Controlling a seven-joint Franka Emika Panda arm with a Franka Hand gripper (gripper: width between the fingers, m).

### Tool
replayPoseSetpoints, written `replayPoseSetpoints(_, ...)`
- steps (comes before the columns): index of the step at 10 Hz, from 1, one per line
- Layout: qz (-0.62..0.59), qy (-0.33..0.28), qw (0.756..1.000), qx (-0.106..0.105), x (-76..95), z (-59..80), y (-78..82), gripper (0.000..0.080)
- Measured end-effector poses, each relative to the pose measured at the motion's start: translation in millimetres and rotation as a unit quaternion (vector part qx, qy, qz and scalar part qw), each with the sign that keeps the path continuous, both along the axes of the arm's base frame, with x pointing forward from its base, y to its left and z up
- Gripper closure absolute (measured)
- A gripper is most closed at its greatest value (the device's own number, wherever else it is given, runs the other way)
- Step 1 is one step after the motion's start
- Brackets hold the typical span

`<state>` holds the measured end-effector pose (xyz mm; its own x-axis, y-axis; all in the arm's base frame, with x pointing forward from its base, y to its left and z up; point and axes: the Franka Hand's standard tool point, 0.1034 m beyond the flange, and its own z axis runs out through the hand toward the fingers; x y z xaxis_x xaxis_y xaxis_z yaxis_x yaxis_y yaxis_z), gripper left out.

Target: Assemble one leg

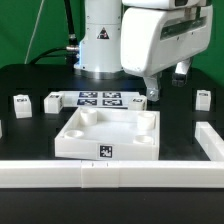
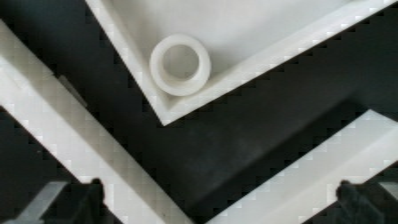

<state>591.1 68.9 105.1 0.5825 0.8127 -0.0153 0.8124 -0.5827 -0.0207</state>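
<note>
Four short white legs stand on the black table in the exterior view: two at the left (image 1: 22,104) (image 1: 52,100), one behind the panel and one at the right (image 1: 203,98). No leg shows in the wrist view. The large white square panel (image 1: 108,135) lies in the middle, with a tag on its front face. My gripper (image 1: 152,94) hangs high to the right of the panel. It is open and empty. In the wrist view its dark fingertips (image 2: 63,200) stand wide apart around the gripper's middle (image 2: 214,202), off a panel corner (image 2: 231,45) with a round socket (image 2: 180,62).
The marker board (image 1: 100,99) lies behind the panel, in front of the robot's base. A long white wall (image 1: 110,172) runs along the front and turns back at the right (image 1: 208,140). White bars (image 2: 80,130) cross the wrist view.
</note>
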Motion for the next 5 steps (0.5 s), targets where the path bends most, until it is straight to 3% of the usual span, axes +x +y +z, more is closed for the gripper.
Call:
replayPoseSetpoints(2, 0.049, -0.007, 0.999, 0.002, -27.2, -10.5, -13.5, 0.015)
replayPoseSetpoints(5, 0.111, -0.002, 0.994, 0.004, -51.4, -27.4, -31.8, 0.015)
